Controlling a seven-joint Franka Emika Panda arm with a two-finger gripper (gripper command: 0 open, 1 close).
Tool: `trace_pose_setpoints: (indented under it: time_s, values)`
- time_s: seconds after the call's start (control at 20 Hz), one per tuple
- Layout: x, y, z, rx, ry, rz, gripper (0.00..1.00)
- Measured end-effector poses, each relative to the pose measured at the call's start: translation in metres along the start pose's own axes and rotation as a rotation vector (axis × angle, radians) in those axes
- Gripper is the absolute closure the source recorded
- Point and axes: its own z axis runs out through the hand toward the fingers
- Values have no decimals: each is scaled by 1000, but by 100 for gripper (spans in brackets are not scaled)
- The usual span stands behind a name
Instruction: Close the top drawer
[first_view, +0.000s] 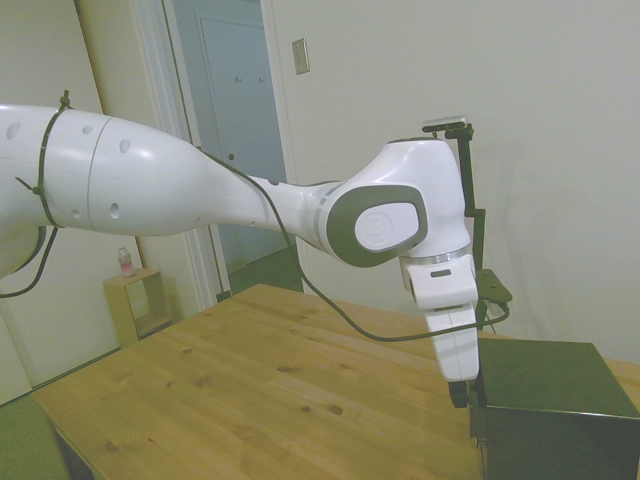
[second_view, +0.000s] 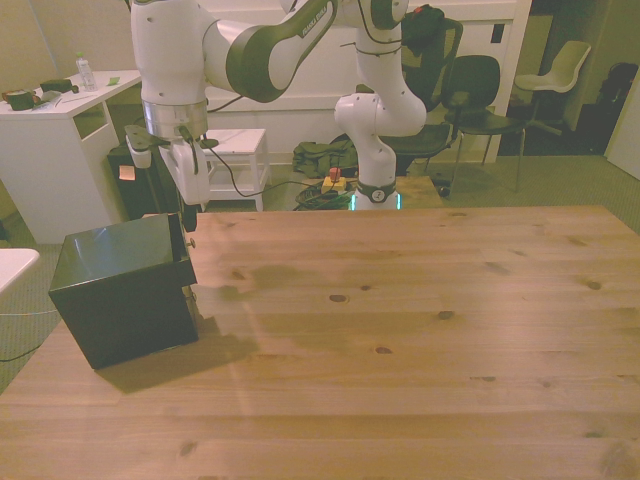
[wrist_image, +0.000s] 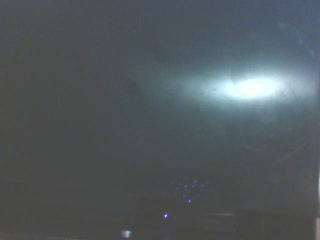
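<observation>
The small black box cabinet (second_view: 120, 285) stands on the table at the front view's left. Its top drawer (second_view: 188, 258) sits almost flush with the cabinet front, and the tiny silver knob (second_view: 191, 241) pokes out of it. My gripper (second_view: 187, 222) hangs point-down right against the drawer's upper front edge, its dark fingers together with nothing between them. In the side view the gripper (first_view: 458, 392) touches the front face of the cabinet (first_view: 555, 395). The wrist view shows only a dark glossy cabinet surface (wrist_image: 150, 125) with a glare spot.
The wooden table (second_view: 400, 330) stretches from the cabinet toward the front view's right. Off the table stand a white desk (second_view: 60, 150), a small white stool (second_view: 240, 150) and dark chairs (second_view: 480, 90). The cabinet sits close to the table's edge.
</observation>
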Motion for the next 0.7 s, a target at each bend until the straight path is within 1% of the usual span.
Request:
trace_pose_setpoints:
  time_s: [0.7]
  values:
    - [16, -7, 2, -3, 7, 18, 100]
